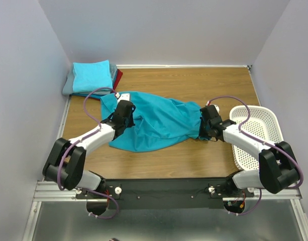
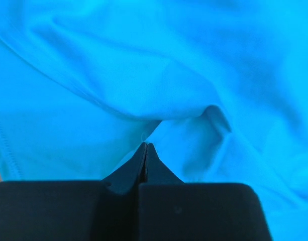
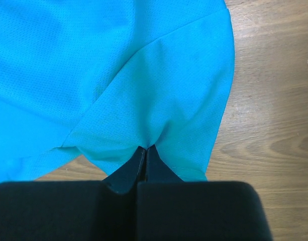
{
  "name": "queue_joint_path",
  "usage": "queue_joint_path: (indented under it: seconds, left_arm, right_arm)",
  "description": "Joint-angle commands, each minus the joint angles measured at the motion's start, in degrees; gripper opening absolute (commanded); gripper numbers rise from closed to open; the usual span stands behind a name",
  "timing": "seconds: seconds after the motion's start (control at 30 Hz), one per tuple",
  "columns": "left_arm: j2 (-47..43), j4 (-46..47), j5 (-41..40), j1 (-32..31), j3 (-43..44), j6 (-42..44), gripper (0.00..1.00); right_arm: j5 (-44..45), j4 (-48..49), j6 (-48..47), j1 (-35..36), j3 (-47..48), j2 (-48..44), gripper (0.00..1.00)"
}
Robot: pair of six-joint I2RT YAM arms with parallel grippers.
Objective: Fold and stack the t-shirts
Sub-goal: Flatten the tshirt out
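The tee [image 1: 159, 123] lies with its long axis left to right on the worktop [image 1: 194, 160]; left gripper [image 2: 145, 145] clamps its left part, right gripper [image 3: 145, 148] its right edge

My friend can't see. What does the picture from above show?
The left gripper and right gripper each pinch an end of a teal-blue t-shirt spread on a wooden table. A stack of folded shirts sits far left; a white basket sits at right.

Pale lavender walls [image 1: 169, 30] box in the wooden surface [image 1: 194, 85], evenly lit; an aluminium rail [image 1: 48, 191] lines its near edge.
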Motion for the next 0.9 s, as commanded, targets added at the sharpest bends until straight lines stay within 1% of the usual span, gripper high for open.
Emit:
queue_joint_path:
  seconds: [0.0, 0.23, 0.33, 0.5, 0.57, 0.7, 0.73, 0.87]
  left_arm:
    - [-4.62, -3.65, -2.6, 0.09, 2.02, 0.29, 0.0]
    - [-7.61, -4.36, -2.07, 0.09, -0.09, -0.94, 0.0]
    - [-10.15, -5.24, -3.73, 0.09, -0.62, -2.26, 0.0]
    - [-15.96, -7.61, -9.53, 0.18, -2.46, -5.6, 0.0]
    - [-17.81, -7.7, -9.98, 0.18, -2.99, -6.13, 0.0]
    - [-17.46, -7.09, -4.54, 0.18, -3.87, -6.13, 0.0]
    - [-16.85, -5.96, -1.48, 0.09, -4.83, -6.48, 0.0]
    - [-15.36, -1.82, 4.33, 0.09, -8.35, -7.36, 0.0]
  right_arm:
    - [1.31, -1.16, -0.5, -0.3, 1.79, -1.14, 0.0]
    - [1.31, -1.25, -0.5, -0.21, 1.61, -1.14, 0.0]
    - [1.74, -1.33, -0.5, -0.3, 1.52, -1.32, 0.0]
    - [1.13, -1.34, -0.5, -0.21, 1.52, -1.14, 0.0]
    - [1.04, -1.34, -0.5, -0.21, 1.52, -0.96, 0.01]
    - [0.78, -1.34, -0.59, -0.21, 1.7, -0.88, 0.0]
    - [0.69, -1.34, -0.59, -0.3, 1.79, -0.79, 0.0]
    - [0.17, -1.34, -0.41, -0.3, 1.96, -0.79, 0.0]
